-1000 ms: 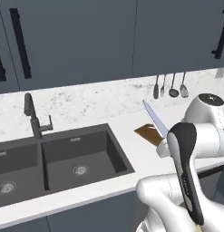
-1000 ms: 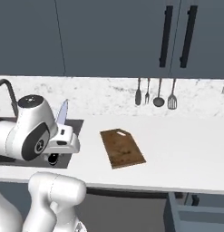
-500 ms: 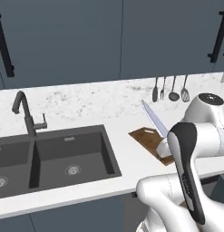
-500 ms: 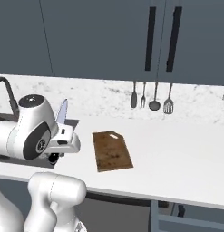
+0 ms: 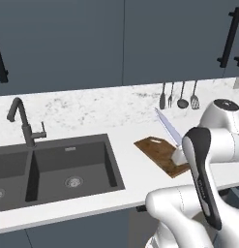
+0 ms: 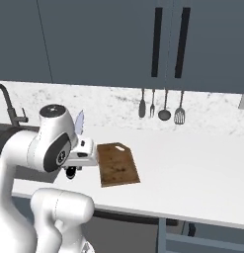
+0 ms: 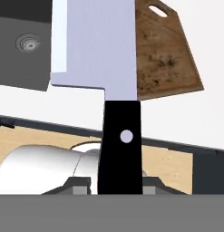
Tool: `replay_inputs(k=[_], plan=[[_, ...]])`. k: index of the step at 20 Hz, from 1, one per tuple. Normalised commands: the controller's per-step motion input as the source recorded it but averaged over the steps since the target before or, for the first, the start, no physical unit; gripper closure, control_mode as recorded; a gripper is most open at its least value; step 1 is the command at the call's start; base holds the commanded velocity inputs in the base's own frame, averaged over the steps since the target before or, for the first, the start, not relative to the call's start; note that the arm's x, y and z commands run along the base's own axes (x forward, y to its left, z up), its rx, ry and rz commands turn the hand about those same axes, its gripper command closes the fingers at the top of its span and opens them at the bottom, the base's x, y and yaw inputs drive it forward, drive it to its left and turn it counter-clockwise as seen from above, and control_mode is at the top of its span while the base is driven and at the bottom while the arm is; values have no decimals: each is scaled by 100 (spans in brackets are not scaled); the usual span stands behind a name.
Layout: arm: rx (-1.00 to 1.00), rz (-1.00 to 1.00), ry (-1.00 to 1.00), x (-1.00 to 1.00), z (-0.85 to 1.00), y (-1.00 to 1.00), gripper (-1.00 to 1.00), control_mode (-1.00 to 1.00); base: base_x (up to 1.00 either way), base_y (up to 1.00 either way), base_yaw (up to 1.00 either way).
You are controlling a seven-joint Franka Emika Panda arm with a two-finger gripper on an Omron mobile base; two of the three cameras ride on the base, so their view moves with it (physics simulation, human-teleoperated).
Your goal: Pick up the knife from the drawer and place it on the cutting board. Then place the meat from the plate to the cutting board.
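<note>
We are looking along the two-finger gripper (image 7: 119, 183), whose dark tips are pinching the black handle of the kitchen knife (image 7: 119, 136) from both sides. The knife's long axis is running straight away from the hand, its broad pale silvery blade leading and the handle nearest us. From the left base camera we are seeing that blade (image 5: 168, 127) rising out of the hand and leaning up and to the left, toward the wall; from the right base camera we are catching only its pointed tip (image 6: 79, 122), poking up past the white arm's joint.

Just past the knife, the flat rectangular brown wooden cutting board (image 7: 165, 59) is lying on the white counter (image 7: 63, 102), its small hole at the far corner; the blade is hovering above the board's near left part, clear of the wood. To the left of the board, the dark double sink (image 5: 53, 167) is sitting sunk into the counter, with a black tap (image 5: 24, 123) behind it.

Farthest off, four dark utensils (image 6: 160, 106) are hanging against the speckled marble backsplash (image 5: 92, 106), beneath dark blue-grey wall cabinets (image 6: 103, 39) with long black bar handles.
</note>
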Motion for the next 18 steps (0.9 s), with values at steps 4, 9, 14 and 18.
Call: replay_inputs(k=[4,9,14,18], plan=[[-3,0,0,18,-49,-40,100,-100,0,0,0],[0,0,7,57,-34,-27,100,-100,0,0,0],[0,0,24,96,-25,-39,100,-100,0,0,0],[0,0,15,78,-24,-37,100,-100,0,0,0]])
